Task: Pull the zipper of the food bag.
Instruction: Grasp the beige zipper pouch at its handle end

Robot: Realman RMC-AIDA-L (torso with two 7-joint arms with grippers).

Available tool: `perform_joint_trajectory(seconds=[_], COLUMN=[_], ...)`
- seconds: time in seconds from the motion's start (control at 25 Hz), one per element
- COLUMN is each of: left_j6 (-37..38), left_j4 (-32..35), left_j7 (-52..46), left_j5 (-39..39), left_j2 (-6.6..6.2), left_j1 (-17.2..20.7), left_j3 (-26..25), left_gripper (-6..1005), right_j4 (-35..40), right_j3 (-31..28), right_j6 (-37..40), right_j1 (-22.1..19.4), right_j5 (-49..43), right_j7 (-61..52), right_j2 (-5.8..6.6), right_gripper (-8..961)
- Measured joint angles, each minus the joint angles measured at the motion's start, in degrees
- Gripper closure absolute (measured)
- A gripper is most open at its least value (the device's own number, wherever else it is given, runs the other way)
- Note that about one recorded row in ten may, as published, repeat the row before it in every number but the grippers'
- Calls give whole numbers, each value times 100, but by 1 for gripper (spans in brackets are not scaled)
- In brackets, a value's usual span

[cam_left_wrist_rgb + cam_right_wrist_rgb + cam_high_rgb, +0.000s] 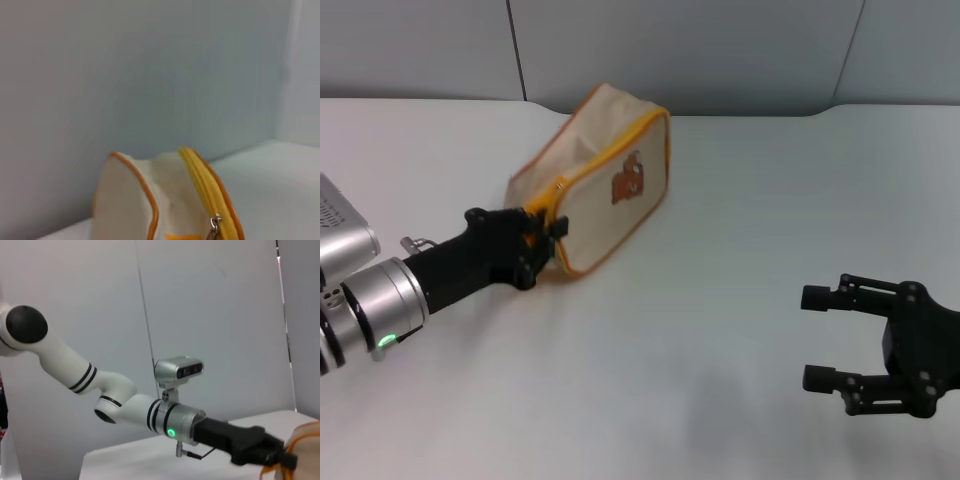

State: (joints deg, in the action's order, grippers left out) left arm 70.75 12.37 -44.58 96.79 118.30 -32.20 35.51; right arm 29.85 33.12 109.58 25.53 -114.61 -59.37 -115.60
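Observation:
The food bag (605, 165) lies on its side on the white table, left of centre, with the brown bear picture (627, 178) facing me. The yellow zipper (582, 170) runs along its edge down to the near end. My left gripper (548, 235) is at that near end, shut on the zipper there. The left wrist view shows the zipper band (206, 187) close up, with a silver pull tab (215, 223) hanging on it. My right gripper (820, 338) is open and empty at the lower right, far from the bag. The right wrist view shows the left gripper (280, 458) against the bag (306, 439).
The white table (720, 250) stretches to a grey wall (720, 50) just behind the bag. The left arm's silver wrist (375, 300) lies low over the table at the left edge.

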Motion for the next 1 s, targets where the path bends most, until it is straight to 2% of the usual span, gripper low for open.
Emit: perform_joint_trajectory(seconds=[0.08, 0.2, 0.28, 0.36, 0.4, 0.56, 0.72, 1.0], left_j6=[182, 510, 809, 1420, 1420, 2227, 2084, 1964], left_j4=[293, 481, 510, 550, 550, 687, 853, 1459], left_j7=[-321, -549, -618, -676, -676, -753, -815, -799], left_j5=[155, 429, 603, 973, 973, 1721, 1805, 1777], left_j2=[-54, -197, -317, -539, -539, -802, -813, -689], left_j1=[52, 81, 89, 91, 91, -42, -62, -114], left_j3=[451, 757, 771, 774, 774, 778, 761, 737], left_gripper=[847, 865, 872, 879, 879, 878, 878, 887], right_j4=[48, 106, 112, 114, 117, 169, 181, 308], right_j3=[-72, -176, -252, -307, -328, -359, -588, -700], right_j6=[98, 215, 294, 377, 423, 548, 496, 41], right_j1=[-35, -72, -91, -103, -109, -125, -74, 298], right_j5=[0, 0, 0, 0, 0, 0, 47, 392], right_j7=[2, 4, 5, 10, 14, 20, 29, 390], right_j2=[2, 3, 3, 6, 12, 17, -14, -163], right_gripper=[215, 216, 216, 217, 217, 219, 220, 222])
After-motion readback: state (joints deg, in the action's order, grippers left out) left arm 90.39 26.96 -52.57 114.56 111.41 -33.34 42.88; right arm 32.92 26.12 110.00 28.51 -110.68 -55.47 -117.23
